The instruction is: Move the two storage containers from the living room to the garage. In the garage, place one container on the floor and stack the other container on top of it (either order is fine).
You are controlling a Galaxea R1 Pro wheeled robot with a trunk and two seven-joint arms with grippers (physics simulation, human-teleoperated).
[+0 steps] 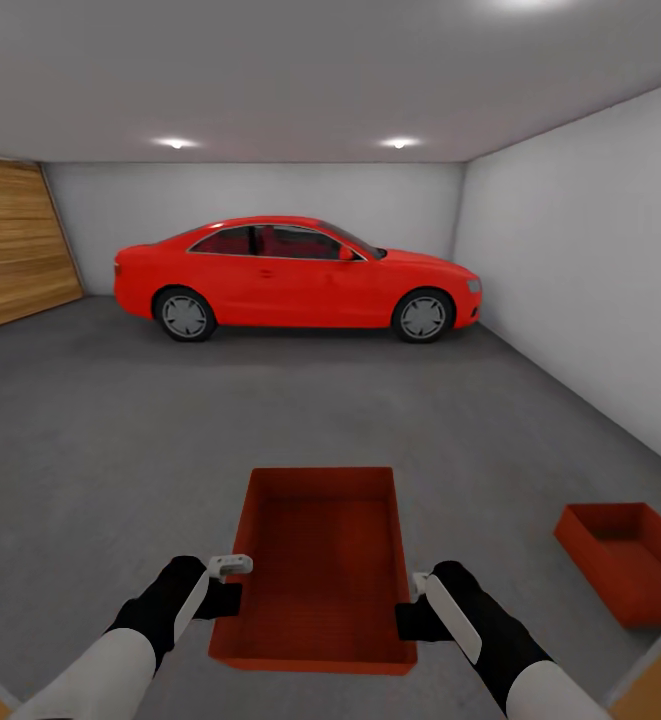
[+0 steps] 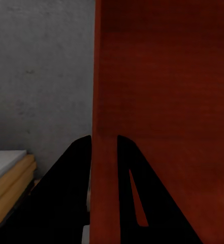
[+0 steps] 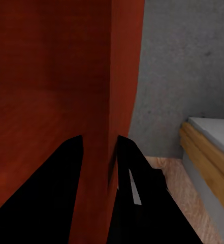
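Observation:
I hold one red-orange storage container (image 1: 320, 560) low in front of me, above the garage's dark grey concrete floor (image 1: 120, 450). My left gripper (image 1: 228, 598) is shut on its left wall and my right gripper (image 1: 410, 618) on its right wall. In the left wrist view, the black fingers of the left gripper (image 2: 102, 140) straddle the thin red wall (image 2: 162, 101). The right gripper (image 3: 100, 140) clamps the opposite wall (image 3: 51, 76) the same way. The second storage container (image 1: 630, 560) sits on the floor to my right, near the wall.
A red car (image 1: 290, 280) is parked across the far end of the garage. A wood-panelled door (image 1: 10, 250) stands at the left, and a pale wall (image 1: 590, 280) runs along the right. A wood door frame (image 1: 660, 680) shows at the lower right corner.

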